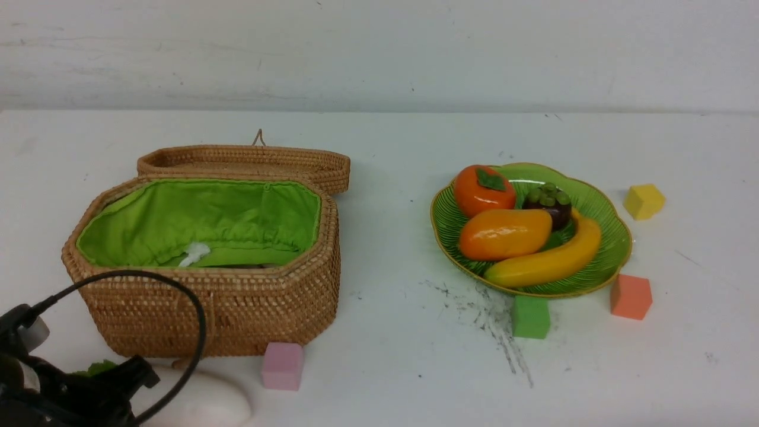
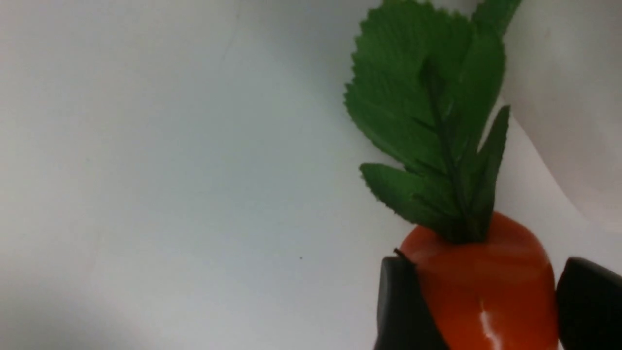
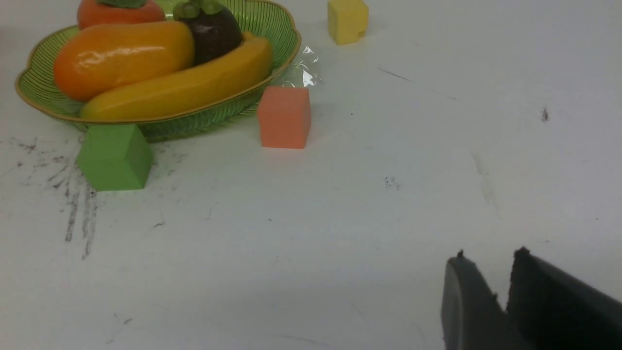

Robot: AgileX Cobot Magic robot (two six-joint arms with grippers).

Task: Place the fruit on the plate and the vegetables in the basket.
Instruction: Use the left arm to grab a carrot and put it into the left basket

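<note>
- Left gripper [image 2: 486,266] clamped on the carrot [image 2: 481,296] at the lower right of the left wrist view, green leaves [image 2: 432,112] pointing up the frame.
- Right gripper [image 3: 491,253] at the lower right of its wrist view, narrowly apart, holding nothing.
- Basket [image 1: 207,320] left of centre in the front view, lid [image 1: 249,159] swung open behind.
- Radish [image 1: 204,404] on the table [image 1: 391,332] at the bottom left, just below the basket.
- Plate [image 1: 614,255] right of centre, carrying persimmon [image 1: 481,191], mango [image 1: 504,234], mangosteen [image 1: 550,206], banana [image 1: 551,262].
</note>
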